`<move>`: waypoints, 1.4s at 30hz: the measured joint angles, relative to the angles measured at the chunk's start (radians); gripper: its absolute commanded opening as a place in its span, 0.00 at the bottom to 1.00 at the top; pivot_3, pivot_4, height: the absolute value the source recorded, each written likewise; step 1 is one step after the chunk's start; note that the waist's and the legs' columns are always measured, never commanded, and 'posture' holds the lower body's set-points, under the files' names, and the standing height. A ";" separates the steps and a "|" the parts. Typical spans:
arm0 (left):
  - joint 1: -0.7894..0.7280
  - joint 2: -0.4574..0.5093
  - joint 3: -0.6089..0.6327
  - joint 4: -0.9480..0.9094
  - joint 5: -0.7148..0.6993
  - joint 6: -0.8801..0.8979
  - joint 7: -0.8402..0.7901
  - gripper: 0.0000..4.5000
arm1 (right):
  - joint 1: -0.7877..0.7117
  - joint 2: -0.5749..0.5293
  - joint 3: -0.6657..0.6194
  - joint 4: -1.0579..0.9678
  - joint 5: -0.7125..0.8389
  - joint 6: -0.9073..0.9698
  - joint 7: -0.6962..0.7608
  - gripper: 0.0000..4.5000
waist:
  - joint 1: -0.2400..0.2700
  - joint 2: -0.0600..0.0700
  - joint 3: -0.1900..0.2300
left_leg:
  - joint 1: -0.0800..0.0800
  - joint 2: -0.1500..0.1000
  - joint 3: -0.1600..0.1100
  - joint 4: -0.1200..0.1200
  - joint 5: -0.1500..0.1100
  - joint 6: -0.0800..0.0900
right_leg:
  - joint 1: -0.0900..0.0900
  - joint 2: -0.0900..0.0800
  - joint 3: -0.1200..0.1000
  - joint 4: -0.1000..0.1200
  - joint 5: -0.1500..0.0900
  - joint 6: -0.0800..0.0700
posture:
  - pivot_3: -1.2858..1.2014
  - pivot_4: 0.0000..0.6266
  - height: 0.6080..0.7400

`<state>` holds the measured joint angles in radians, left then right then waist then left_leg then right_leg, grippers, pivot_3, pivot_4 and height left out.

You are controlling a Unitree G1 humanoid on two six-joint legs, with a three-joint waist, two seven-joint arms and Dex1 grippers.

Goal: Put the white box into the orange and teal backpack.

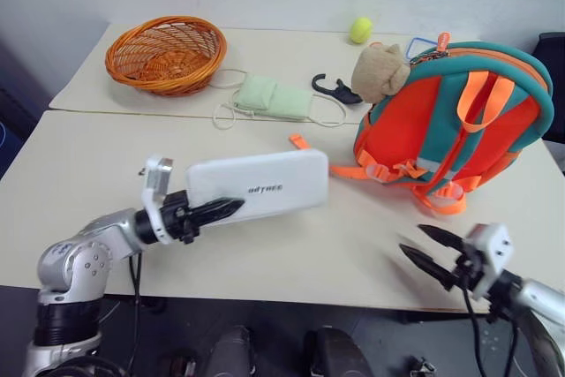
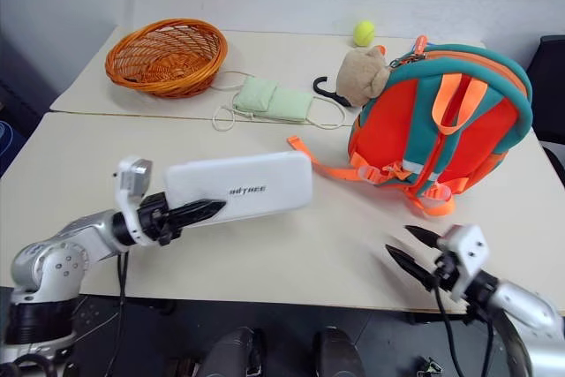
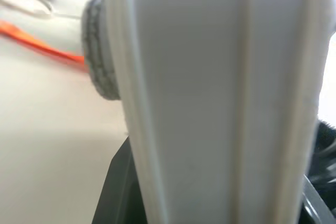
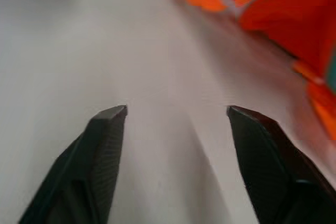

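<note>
Here the left gripper (image 1: 231, 208) pinches one short end of the flat white rounded plastic box (image 1: 265, 184), holding it above the table, left of the orange and teal fabric backpack (image 1: 459, 112). The right gripper (image 1: 422, 246), fingers spread and empty, hovers in front of that backpack. Gripped at one end, the box could sag or slip; the backpack's zipper looks closed, which would block entry.

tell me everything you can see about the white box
The white box is a flat, smooth, plastic-looking case with rounded corners and small dark lettering on its broad face. It is lifted off the table, lying roughly level, its long side running toward the orange and teal backpack. The left hand is clamped on its near end; nothing else touches it. In the left wrist view its pale ridged edge looms close.
</note>
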<state>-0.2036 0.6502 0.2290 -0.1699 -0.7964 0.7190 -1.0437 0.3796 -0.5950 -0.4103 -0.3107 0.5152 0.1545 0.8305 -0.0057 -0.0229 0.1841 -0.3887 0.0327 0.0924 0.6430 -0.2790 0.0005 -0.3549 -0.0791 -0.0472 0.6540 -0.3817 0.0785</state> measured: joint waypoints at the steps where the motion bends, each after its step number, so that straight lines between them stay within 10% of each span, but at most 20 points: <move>1: 0.004 0.000 -0.002 0.017 0.029 -0.054 -0.023 0.30 | 0.028 0.014 -0.041 -0.002 0.020 0.003 -0.011 0.96 | 0.002 0.000 0.000 | 0.000 -0.001 0.000 -0.001 0.000 0.001 | 0.000 -0.001 0.000 -0.001 0.000 0.000 | 0.52 0.24 1.00; 9: -0.025 -0.041 0.017 0.066 0.079 -0.241 -0.054 0.30 | -0.055 -0.078 -0.263 0.207 0.061 -0.044 0.022 0.99 | -0.016 0.001 0.001 | 0.000 -0.001 0.002 0.002 -0.008 0.008 | 0.003 -0.003 0.001 -0.002 0.000 0.001 | 0.52 0.24 1.00; 17: 0.094 -0.039 0.034 0.062 0.063 -0.204 -0.056 0.30 | -0.557 -0.183 -0.041 0.397 0.089 0.032 0.168 0.99 | -0.035 0.003 0.002 | 0.001 0.002 0.001 0.003 -0.005 0.004 | 0.001 0.001 0.000 0.001 0.000 0.001 | 0.52 0.24 1.00; 30: 0.156 -0.042 0.251 -0.018 -0.113 -0.116 0.116 0.30 | -0.915 -0.080 0.220 0.428 0.118 0.263 0.268 0.00 | -0.023 0.004 0.003 | -0.003 0.001 0.000 0.005 -0.005 0.006 | -0.001 -0.002 -0.001 0.001 0.000 0.001 | 0.52 0.24 1.00; 42: 0.133 -0.049 0.432 0.044 -0.277 -0.057 0.324 0.30 | -0.961 0.107 0.389 0.035 0.445 0.626 0.226 0.00 | -0.045 0.004 0.003 | -0.004 0.001 -0.001 0.002 -0.005 0.005 | -0.004 -0.002 -0.001 0.004 0.000 0.001 | 0.52 0.24 1.00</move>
<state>-0.0710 0.6016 0.6608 -0.1257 -1.0736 0.6615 -0.7194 -0.5812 -0.4884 -0.0211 -0.2752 0.9597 0.7806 1.0564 -0.0502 -0.0193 0.1867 -0.3930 0.0340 0.0917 0.6454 -0.2844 0.0056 -0.3589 -0.0808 -0.0483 0.6585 -0.3814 0.0791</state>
